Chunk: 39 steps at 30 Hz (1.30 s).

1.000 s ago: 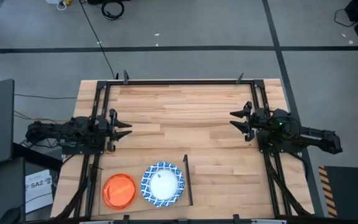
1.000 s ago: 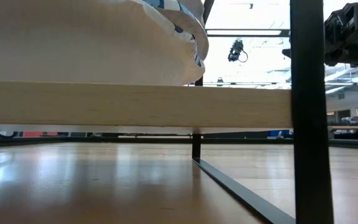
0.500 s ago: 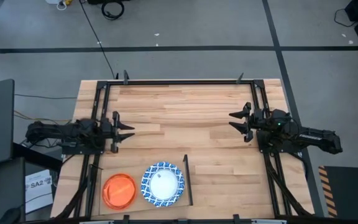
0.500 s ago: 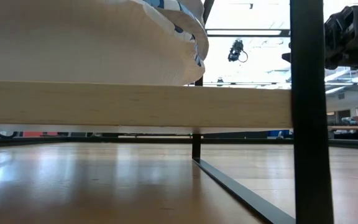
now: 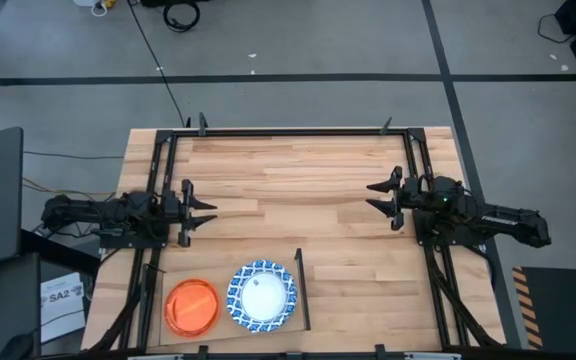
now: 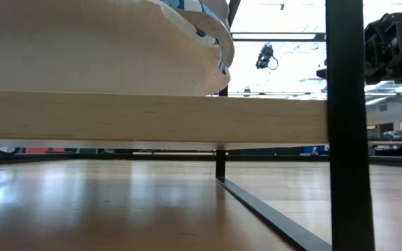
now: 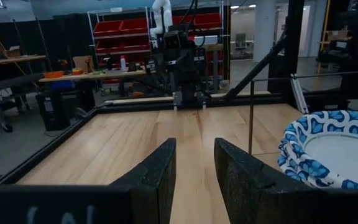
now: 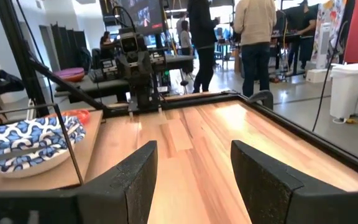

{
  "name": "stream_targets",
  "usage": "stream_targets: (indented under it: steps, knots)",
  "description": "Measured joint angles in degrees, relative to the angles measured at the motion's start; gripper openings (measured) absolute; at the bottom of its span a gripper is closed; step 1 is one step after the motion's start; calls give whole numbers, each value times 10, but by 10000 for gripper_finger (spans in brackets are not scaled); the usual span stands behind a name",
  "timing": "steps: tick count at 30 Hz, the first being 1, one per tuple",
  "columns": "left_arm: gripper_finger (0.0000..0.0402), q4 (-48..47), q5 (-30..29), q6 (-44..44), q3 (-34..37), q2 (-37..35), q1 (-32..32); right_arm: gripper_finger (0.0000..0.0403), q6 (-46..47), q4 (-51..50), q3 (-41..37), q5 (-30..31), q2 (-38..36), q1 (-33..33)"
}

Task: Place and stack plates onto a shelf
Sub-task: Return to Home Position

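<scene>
Inspector: Contents of the shelf [image 6: 152,115], at the near edge of the table [image 5: 298,170]?

Assessor: Two lots, side by side and not touching. A stack of blue-and-white plates [image 5: 262,295] sits just beside the black bar [image 5: 302,290]. An orange plate [image 5: 191,307] sits towards the left arm's side. Whether anything lies under the orange one cannot be told from above.

Inspector: Reason for that layout?

Assessor: In my judgement, like is nested with like, so each pile sits flat and both fit on the panel. No plate shows on the table boards themselves.

Inspector: Arms, next out.

Assessor: The left pincer [image 5: 210,210] is at the table's left side, beyond the shelf. Its fingers are parted by a modest gap and hold nothing. The right pincer [image 5: 370,197] is at the opposite side, parted somewhat wider and likewise empty. The two face each other across the boards, well apart from the plates.

Inspector: Why held so?

Assessor: As I judge it, nothing is left to carry. Low, level arms at the sides with unloaded, open fingers fit a parked posture. The stacking looks complete.

Inspector: Beyond the table?

Assessor: People [image 8: 253,37] are standing far back in the room, and there are racks with red bins [image 7: 123,28]. None of this is near the table.
</scene>
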<state>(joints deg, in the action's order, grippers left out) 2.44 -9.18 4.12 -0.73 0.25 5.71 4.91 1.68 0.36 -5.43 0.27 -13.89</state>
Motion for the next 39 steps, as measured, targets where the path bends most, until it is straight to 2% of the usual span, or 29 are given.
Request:
stream_targets:
  steps: [11, 39]
  knots:
    - [117, -5, 0, 0, 0, 0, 0, 210, -10, -3, 0, 31, 0, 0]
    - [117, 27, -1, -16, 2, 1, 0, 210, 0, -1, 0, 32, 0, 0]
